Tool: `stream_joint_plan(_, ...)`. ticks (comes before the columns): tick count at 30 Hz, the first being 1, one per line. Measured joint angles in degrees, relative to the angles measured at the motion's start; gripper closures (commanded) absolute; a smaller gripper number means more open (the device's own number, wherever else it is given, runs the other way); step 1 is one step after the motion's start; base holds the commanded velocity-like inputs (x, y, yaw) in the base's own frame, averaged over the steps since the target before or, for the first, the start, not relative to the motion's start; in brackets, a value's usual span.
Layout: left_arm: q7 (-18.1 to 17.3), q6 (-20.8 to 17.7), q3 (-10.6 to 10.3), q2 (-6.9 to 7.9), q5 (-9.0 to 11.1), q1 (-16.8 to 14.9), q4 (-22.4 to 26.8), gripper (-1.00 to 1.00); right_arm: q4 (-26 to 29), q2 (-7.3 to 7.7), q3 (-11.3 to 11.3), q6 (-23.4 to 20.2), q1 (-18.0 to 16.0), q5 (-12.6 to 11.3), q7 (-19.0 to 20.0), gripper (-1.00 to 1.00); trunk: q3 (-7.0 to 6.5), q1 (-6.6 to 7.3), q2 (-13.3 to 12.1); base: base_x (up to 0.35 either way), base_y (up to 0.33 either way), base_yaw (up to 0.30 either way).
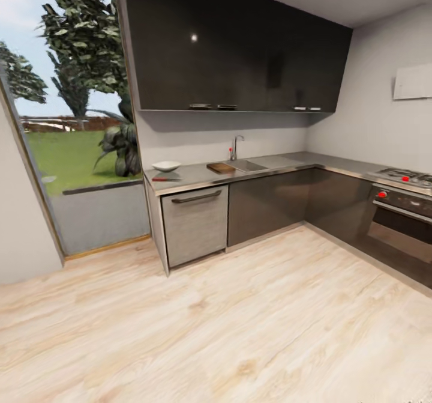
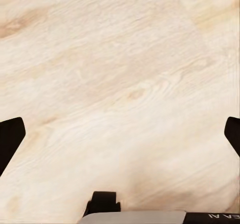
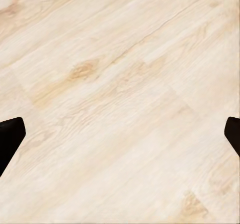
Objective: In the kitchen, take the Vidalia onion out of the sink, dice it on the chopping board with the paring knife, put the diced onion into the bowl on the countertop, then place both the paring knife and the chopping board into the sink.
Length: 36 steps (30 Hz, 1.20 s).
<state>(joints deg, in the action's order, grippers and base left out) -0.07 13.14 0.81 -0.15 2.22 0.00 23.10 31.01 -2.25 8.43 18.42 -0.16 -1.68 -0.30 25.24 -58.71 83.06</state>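
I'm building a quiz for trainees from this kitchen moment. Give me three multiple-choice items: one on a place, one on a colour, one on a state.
1. Where does the chopping board lie?
A. on the countertop beside the sink
B. on the floor
C. on the hob

2. What colour is the bowl?
A. black
B. white
C. green

3. How do the left gripper and right gripper stand?
A. both clamp the knife
B. both hold the bowl
C. both open and empty above the wooden floor

Answers: 1 A, the brown board touches the basin's left edge. 2 B, it shows pale near the counter's end. 3 C, the fingertips sit far apart over bare planks.
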Motion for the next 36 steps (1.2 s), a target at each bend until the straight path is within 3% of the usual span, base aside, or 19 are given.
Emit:
stream_joint_plan(12,0.05,0.00,0.00,0.00,0.01,0.00,0.00,-1.00,0.00,0.00,0.00,0.00,0.00,0.00,0.00,-1.00,0.00,0.00,0.00,0.230,-0.196,-0.241)
stream_joint_plan(22,0.07,0.02,0.01,0.00,0.01,0.00,-0.01,-1.00,0.01,0.00,-0.01,-0.02,0.00,0.01,0.00,-1.00,0.00,0.00,0.00,0.232,-0.186,-0.027)
stream_joint_plan(36,0.00,0.03,0.01,0.00,0.01,0.00,-0.01,-1.00,0.00,0.00,-0.04,-0.03,0.00,0.08,-0.04,-1.00,0.00,0.02,0.00,0.327,-0.017,0.000)
